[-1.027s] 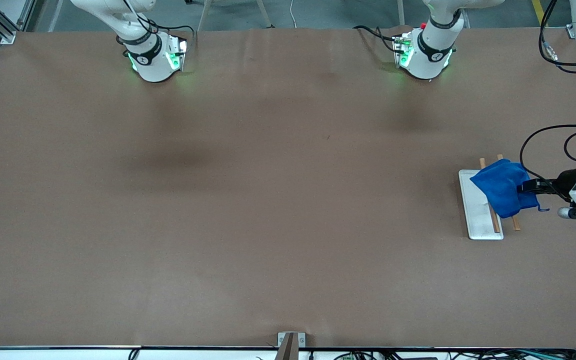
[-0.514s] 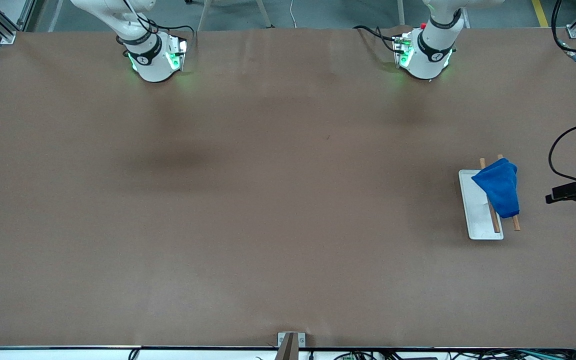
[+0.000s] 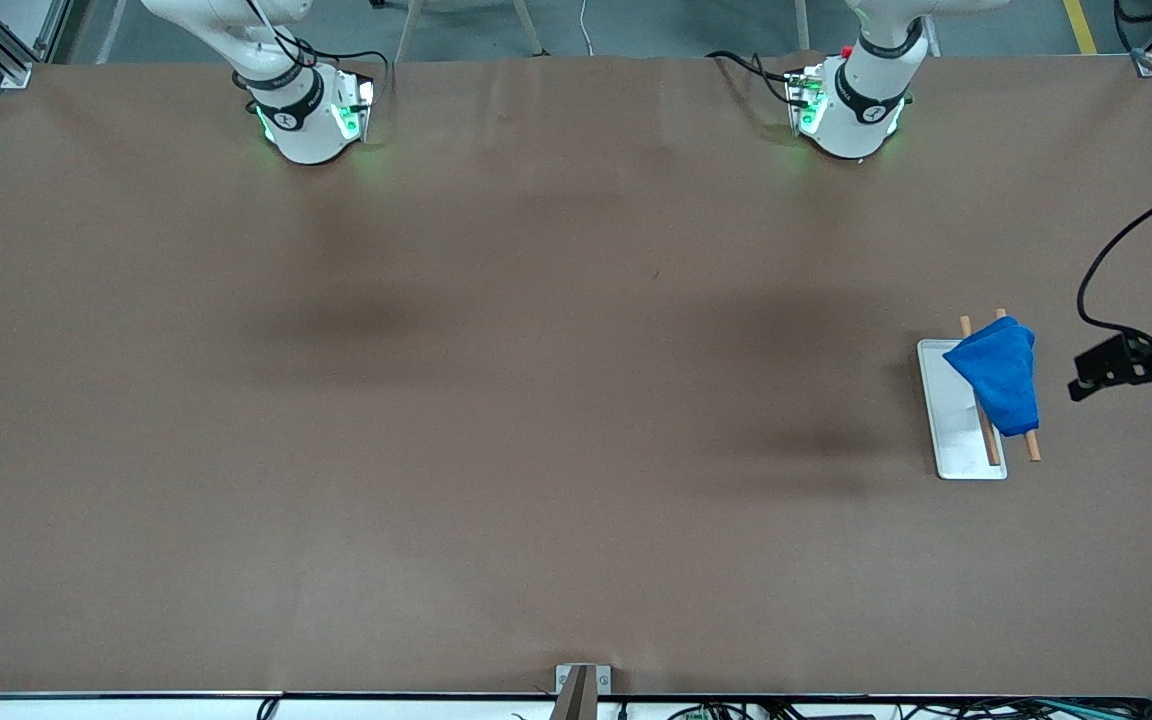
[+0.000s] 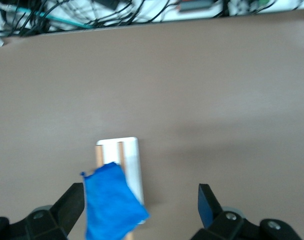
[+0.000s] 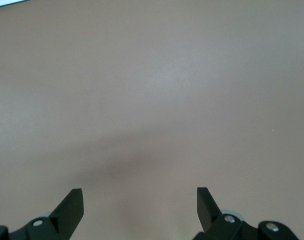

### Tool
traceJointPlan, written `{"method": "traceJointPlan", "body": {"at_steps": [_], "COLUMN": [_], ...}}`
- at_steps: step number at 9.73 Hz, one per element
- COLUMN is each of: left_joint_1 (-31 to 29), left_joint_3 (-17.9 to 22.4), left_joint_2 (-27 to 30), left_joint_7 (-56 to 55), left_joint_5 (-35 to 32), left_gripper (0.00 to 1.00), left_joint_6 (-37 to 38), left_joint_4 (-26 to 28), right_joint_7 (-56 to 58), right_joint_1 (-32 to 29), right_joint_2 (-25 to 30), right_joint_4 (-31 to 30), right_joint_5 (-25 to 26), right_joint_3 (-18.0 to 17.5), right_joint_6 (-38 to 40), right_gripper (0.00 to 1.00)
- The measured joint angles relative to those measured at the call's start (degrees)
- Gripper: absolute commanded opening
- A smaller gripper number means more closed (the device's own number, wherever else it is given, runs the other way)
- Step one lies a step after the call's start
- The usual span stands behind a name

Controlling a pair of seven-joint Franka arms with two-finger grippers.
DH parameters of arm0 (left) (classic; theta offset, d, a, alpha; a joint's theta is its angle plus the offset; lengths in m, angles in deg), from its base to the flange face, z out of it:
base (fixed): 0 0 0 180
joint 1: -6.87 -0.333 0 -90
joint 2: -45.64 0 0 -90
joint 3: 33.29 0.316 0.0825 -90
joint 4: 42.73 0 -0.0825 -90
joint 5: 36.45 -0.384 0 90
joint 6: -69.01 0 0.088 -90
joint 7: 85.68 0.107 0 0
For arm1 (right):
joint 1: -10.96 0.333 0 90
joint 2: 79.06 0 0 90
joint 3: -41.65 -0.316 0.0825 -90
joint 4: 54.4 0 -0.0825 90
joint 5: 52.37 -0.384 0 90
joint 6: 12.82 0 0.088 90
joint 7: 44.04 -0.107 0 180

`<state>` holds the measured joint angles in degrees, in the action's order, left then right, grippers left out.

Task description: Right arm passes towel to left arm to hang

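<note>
One brown table (image 3: 536, 400) carries a white tray (image 3: 948, 440) with the towel (image 3: 998, 385) draped over its rods. The left gripper (image 3: 1086, 378) hangs beside it, released and empty. The right gripper (image 5: 139, 205), fingers apart, waits over bare tabletop.

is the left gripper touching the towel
Apart. The front view shows bare table between the open left gripper and the towel, which is draped over the rods on the tray.
</note>
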<state>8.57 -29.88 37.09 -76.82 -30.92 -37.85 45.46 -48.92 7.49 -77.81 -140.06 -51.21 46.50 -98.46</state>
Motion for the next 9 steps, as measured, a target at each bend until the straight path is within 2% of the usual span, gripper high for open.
{"method": "traceJointPlan", "body": {"at_steps": [2, 4, 9], "left_joint_1": [0.1, 0.0, 0.0], "left_joint_3": [-4.5, -5.9, -9.1], "left_joint_2": [5.0, 8.9, 9.9], "left_joint_7": [-5.9, -6.9, -9.3], "left_joint_5": [-0.1, -0.2, -5.1], "left_gripper": [1.0, 1.0, 1.0], "left_joint_6": [6.6, 12.6, 17.2], "left_joint_4": [0.2, 0.4, -4.9], "right_joint_7": [0.0, 0.0, 0.0], "right_joint_1": [0.0, 0.0, 0.0], "right_joint_2": [0.0, 0.0, 0.0], "right_joint_4": [0.0, 0.0, 0.0], "right_joint_5": [0.0, 0.0, 0.0], "right_joint_3": [0.0, 0.0, 0.0], "right_joint_6": [0.0, 0.0, 0.0], "right_gripper": [1.0, 1.0, 1.0]}}
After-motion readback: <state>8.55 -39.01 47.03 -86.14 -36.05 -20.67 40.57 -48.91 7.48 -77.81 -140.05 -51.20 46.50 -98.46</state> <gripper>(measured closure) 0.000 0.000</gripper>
